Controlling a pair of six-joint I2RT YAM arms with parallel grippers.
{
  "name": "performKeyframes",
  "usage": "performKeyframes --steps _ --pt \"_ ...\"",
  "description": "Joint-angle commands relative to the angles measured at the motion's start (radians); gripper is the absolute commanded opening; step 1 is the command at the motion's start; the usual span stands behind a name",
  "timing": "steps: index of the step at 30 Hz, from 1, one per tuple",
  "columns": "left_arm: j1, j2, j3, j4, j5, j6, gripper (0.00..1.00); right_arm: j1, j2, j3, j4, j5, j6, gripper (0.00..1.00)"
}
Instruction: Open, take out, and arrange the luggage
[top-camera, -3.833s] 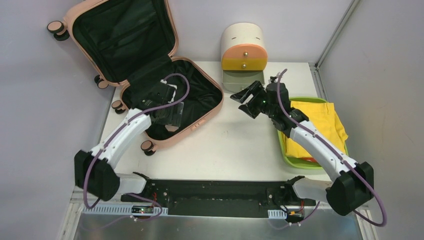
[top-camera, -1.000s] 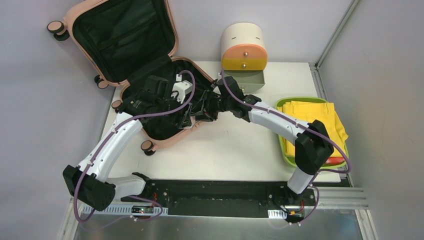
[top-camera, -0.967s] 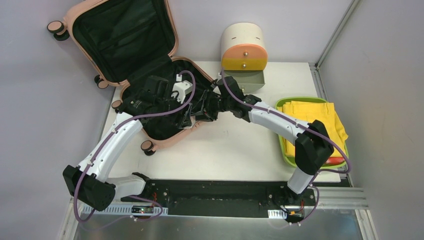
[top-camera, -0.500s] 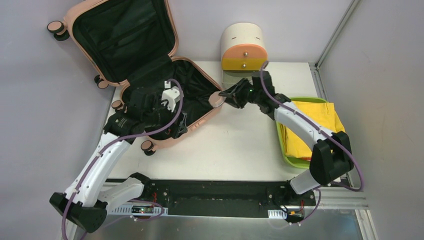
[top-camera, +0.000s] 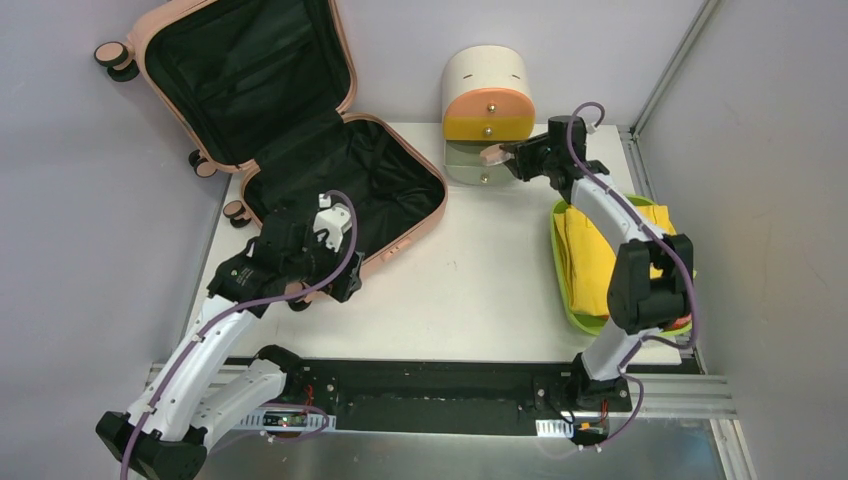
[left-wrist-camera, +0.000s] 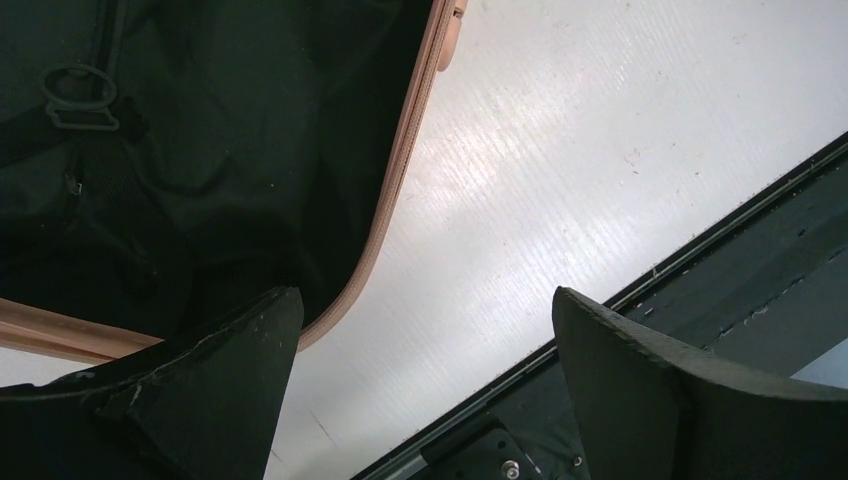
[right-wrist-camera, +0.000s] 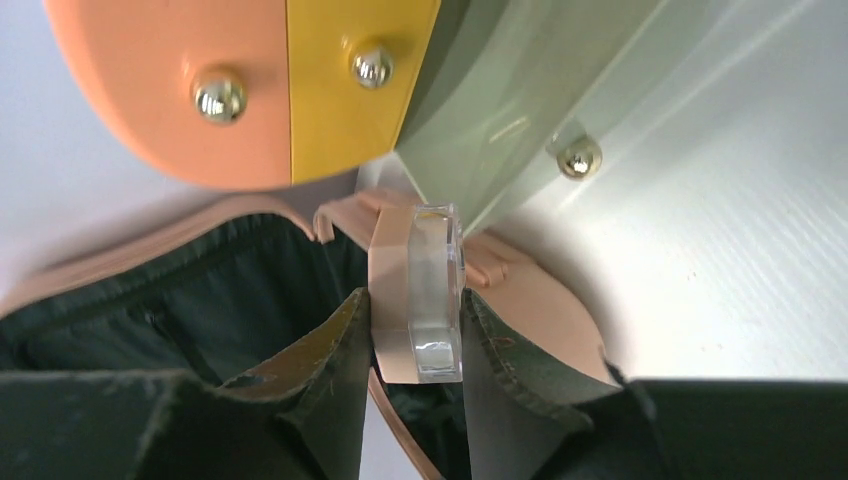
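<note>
Hard-shell luggage (top-camera: 405, 240) (matt black cloth lining (top-camera: 370, 185)), glossy plastic drawers (top-camera: 489, 113), clear-plastic box (right-wrist-camera: 415, 290)

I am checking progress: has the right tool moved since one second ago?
Yes. The right tool, holding a small pink case, went rightward from the luggage rim to the drawer unit's front.

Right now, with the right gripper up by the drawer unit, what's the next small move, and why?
Probably bring the right gripper over the pulled-out grey drawer and lower it. It is shut on a small pink case with a clear side, close by that drawer; the left gripper is open and empty.
</note>
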Motion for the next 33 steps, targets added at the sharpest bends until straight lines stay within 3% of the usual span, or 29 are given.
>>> performKeyframes --steps 1,20,26,33 --pt "-0.009 -0.028 -0.016 0.031 0.001 -0.010 0.99 -0.010 0.100 0.154 -0.047 0.072 0.062 0.23" --pt "-0.009 -0.082 -0.033 0.054 0.008 -0.021 0.99 -0.027 0.424 0.325 0.057 0.195 0.216 0.30" --pt "-0.009 -0.089 -0.040 0.055 0.005 -0.019 0.99 -0.032 0.433 0.351 0.046 0.177 0.226 0.52" --pt "-0.009 -0.089 -0.046 0.056 0.005 -0.021 0.99 -0.040 0.337 0.343 -0.025 0.156 0.151 0.56"
